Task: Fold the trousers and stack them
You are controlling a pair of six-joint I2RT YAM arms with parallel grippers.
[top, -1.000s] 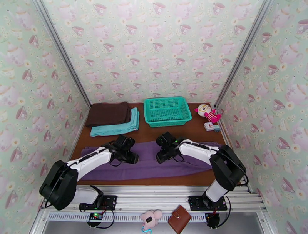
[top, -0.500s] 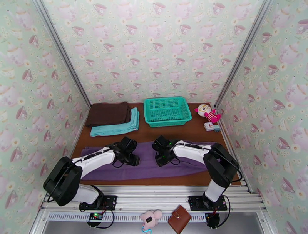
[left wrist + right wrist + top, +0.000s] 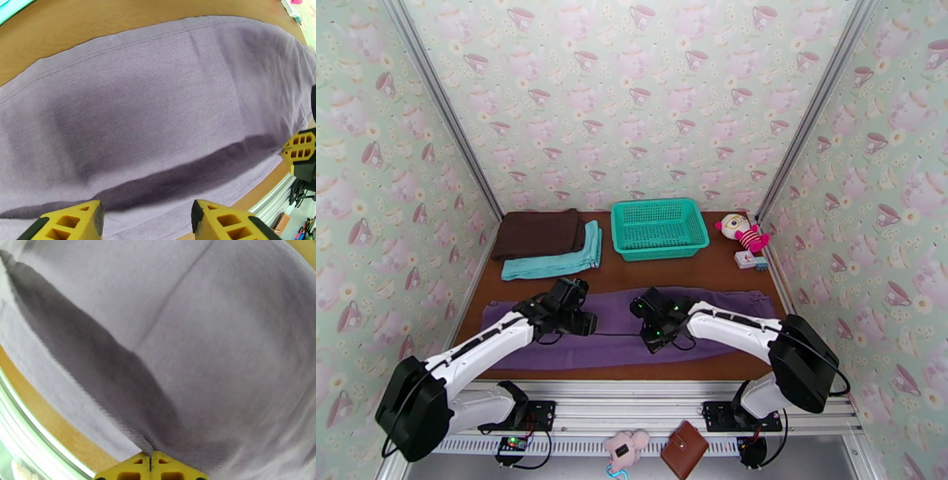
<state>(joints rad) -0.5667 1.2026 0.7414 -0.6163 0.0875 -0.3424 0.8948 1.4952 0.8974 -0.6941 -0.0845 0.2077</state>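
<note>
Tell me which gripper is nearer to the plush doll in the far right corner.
Right. The right gripper, shut on the trousers, sits to the near left of the plush doll. The left gripper hangs open over the trousers, farther to the left.

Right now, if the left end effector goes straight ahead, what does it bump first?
Probably the plain purple soft-fabric trousers, spread right ahead of the left end effector; depth is unclear.
</note>
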